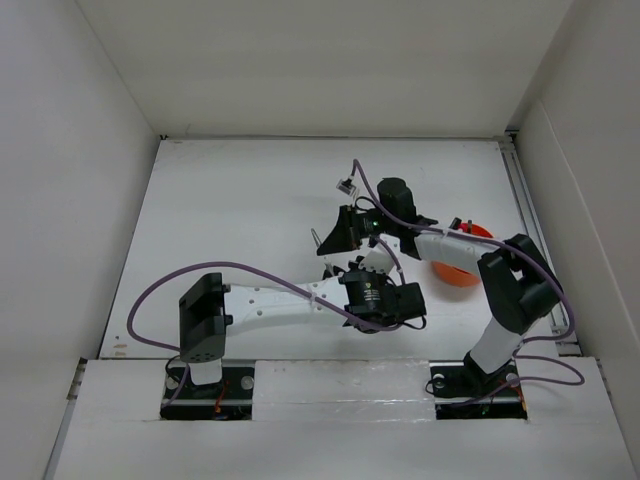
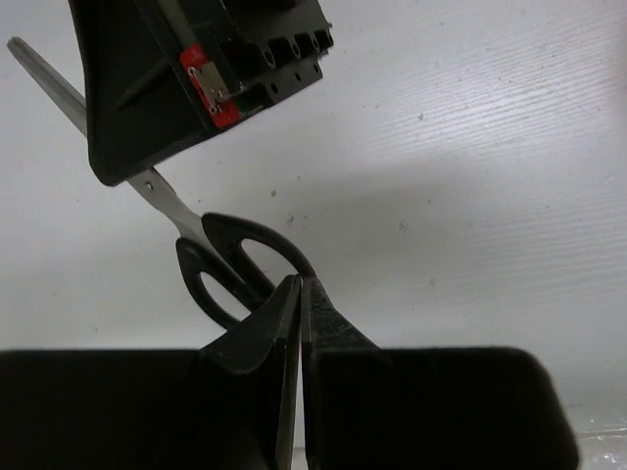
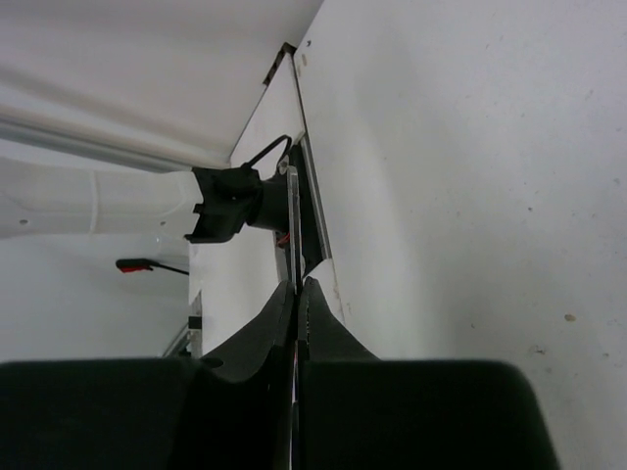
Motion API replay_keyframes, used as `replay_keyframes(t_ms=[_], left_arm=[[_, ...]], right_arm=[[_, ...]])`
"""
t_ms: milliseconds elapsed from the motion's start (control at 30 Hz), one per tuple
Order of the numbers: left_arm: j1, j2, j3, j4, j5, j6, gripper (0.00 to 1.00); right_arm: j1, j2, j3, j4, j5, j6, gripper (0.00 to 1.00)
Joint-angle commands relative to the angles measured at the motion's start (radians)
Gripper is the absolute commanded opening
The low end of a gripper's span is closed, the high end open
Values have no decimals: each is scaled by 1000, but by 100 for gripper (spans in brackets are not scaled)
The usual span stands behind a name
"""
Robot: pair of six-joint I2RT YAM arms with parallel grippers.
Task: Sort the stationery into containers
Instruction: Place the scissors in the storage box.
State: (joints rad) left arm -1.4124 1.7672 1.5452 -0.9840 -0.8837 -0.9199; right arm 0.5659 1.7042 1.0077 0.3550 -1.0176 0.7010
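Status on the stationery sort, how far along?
Done: hard to confirm; the orange cup is mostly hidden by the right arm, and the top view shows no other loose stationery. In hand: the black-handled scissors, left end effector shut on a handle loop, right end effector shut on the blade, apparently a handover. Left: one side releases and the scissors go into the cup.

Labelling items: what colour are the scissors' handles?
The scissors' handles are black; clearest in the left wrist view.
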Motion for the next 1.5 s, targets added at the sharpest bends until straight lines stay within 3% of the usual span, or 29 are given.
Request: replay_keyframes(t_ms=[0, 200, 367, 433, 467, 567, 633, 667, 700, 733, 900, 1033, 1200, 1300, 1467], left_arm=[[-5, -45, 13, -31, -81, -53, 0], [-5, -45, 13, -42, -81, -65, 0], [-5, -45, 13, -51, -52, -74, 2], [-5, -45, 13, -51, -32, -74, 16], [-14, -45, 1, -51, -14, -60, 33], [-23, -57, -19, -27, 25, -46, 45], [-23, -107, -46, -15, 57, -46, 56], [-23, -129, -60, 4, 75, -46, 68], [-23, -152, -77, 14, 86, -46, 69], [-23, -178, -109, 28, 86, -46, 82], [55, -345, -197, 70, 150, -46, 91], [124, -423, -232, 91, 183, 18, 96], [174, -468, -267, 117, 201, 105, 99], [201, -491, -313, 159, 221, 154, 99], [201, -523, -404, 202, 221, 173, 99]], right_arm=[[12, 3, -15, 113, -42, 9, 0], [12, -8, -24, 122, -33, 20, 0], [-41, -37, -64, 165, 66, 70, 0], [-61, -69, -73, 176, 117, 80, 0], [-73, -78, -73, 176, 154, 80, 0], [-132, -103, -73, 176, 175, 80, 0], [-196, -132, -73, 176, 175, 66, 0], [-242, -159, -73, 142, 162, 25, 0], [-242, -176, -73, 115, 149, -3, 0], [-285, -195, -63, 86, 149, -38, 0], [-400, -397, -101, -85, 178, -323, 0], [-497, -592, -179, -154, 188, -458, 0], [-473, -810, -289, -215, 589, -515, 0], [-462, -893, -352, -215, 846, -453, 0], [-462, -1035, -480, -215, 1053, -393, 0]])
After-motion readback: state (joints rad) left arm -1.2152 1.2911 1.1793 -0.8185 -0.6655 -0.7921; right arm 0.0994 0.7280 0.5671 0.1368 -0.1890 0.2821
